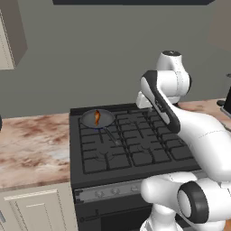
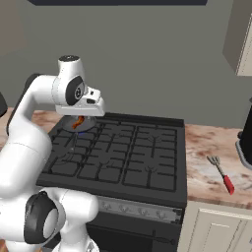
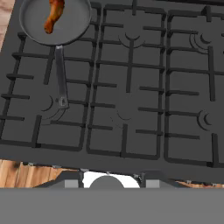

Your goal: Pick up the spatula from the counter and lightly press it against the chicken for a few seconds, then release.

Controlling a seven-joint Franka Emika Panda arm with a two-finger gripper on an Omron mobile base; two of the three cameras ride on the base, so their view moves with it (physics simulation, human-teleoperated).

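Note:
The spatula (image 2: 222,176), with a metal slotted head and a red handle, lies flat on the marble counter (image 2: 206,147) to the right of the stove. A browned piece of chicken (image 1: 96,117) (image 3: 53,15) lies in a dark frying pan (image 1: 107,120) (image 3: 70,26) on the stove's back left burner. The pan's handle (image 3: 60,78) points toward the stove front. My gripper (image 2: 81,115) hangs high over the middle of the stove, away from the pan and far from the spatula. Its fingers are wide apart, and nothing shows in them.
The black stove (image 1: 131,144) has raised grates across its top. A dark appliance (image 2: 245,135) stands on the right counter beyond the spatula. More marble counter (image 1: 31,144) lies left of the stove. Wall cabinets hang at both upper corners.

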